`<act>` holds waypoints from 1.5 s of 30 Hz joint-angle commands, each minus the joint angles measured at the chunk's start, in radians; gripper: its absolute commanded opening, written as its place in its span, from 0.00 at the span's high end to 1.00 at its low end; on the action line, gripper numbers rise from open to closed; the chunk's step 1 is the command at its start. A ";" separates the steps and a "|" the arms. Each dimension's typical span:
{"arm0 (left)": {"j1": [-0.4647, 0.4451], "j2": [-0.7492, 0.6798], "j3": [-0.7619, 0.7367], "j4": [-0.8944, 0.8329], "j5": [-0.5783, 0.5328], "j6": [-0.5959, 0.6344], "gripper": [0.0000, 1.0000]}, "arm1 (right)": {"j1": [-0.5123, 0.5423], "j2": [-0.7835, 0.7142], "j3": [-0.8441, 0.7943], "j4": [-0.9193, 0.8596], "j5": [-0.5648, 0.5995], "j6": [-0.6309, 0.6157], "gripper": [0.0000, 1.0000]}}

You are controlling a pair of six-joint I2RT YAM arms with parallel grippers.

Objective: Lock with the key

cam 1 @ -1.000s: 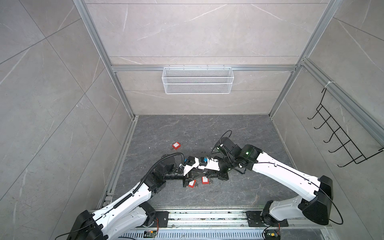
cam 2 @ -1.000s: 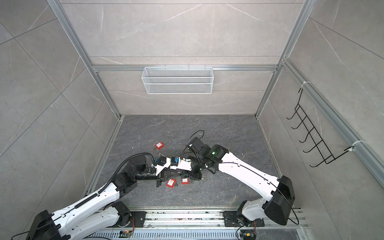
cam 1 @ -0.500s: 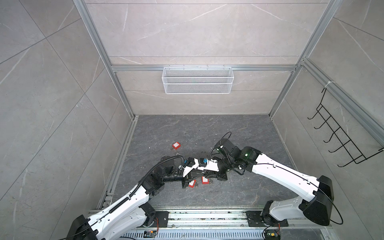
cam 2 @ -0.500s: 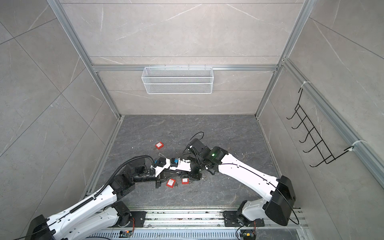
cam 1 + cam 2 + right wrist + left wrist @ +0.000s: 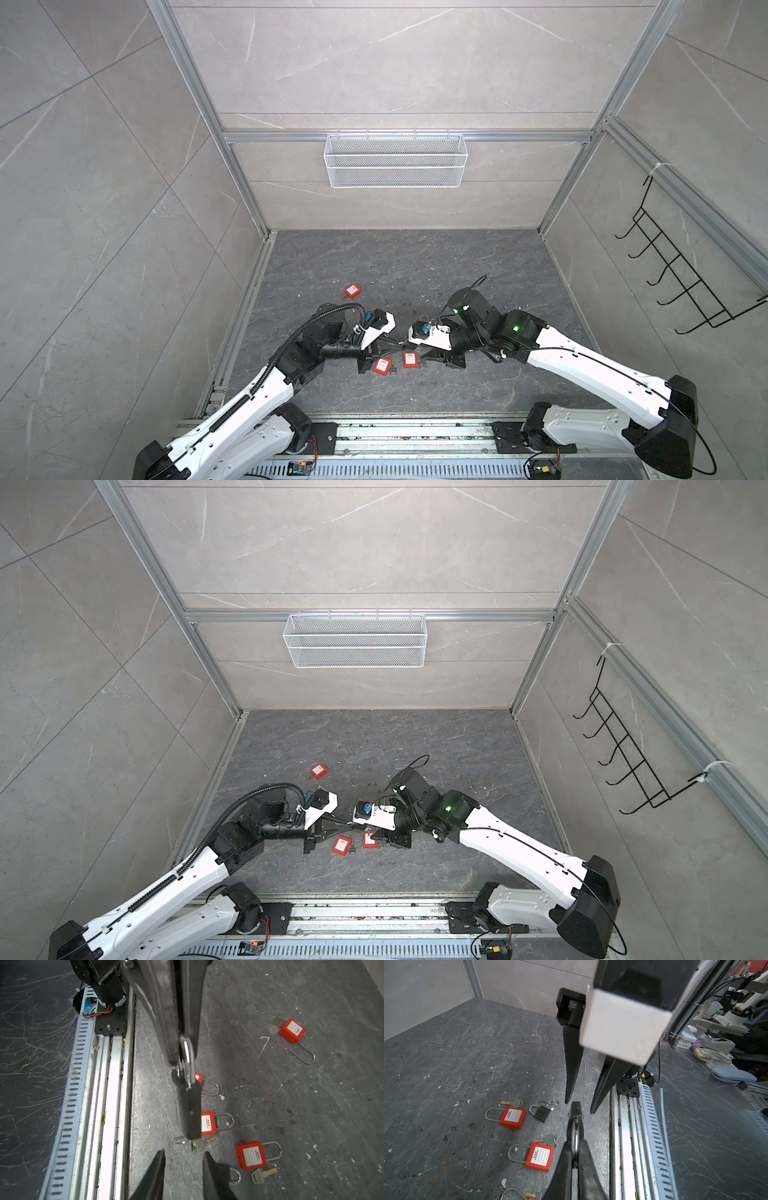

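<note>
Left pincer stood clamped on the shackle of the black padlock, right pincer apart just short of the key; we judged the turning step in hand, needing a square grip.

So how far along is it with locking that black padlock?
Done so far, it seems: the key sits in the keyhole of the black padlock. In hand: the left gripper pinches its shackle, holding it up; the right gripper stands open just off the key. Left: whether it was turned cannot be seen; red padlocks lie on the floor, keys beside them.
</note>
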 commanded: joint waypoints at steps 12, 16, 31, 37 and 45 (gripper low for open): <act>0.004 0.023 0.056 -0.032 0.063 0.058 1.00 | -0.003 0.049 0.035 0.019 -0.076 0.005 0.76; 0.004 0.031 0.059 -0.036 0.075 0.064 1.00 | -0.004 0.048 0.037 0.020 -0.085 -0.005 0.79; 0.004 0.049 0.109 -0.132 0.077 0.129 1.00 | -0.003 0.067 0.041 -0.044 -0.059 -0.058 1.00; 0.021 0.084 0.163 -0.225 0.084 0.203 1.00 | -0.012 0.040 -0.004 -0.041 -0.037 -0.067 1.00; 0.082 0.130 0.193 -0.241 0.130 0.251 1.00 | -0.071 0.017 -0.087 -0.011 -0.053 -0.064 1.00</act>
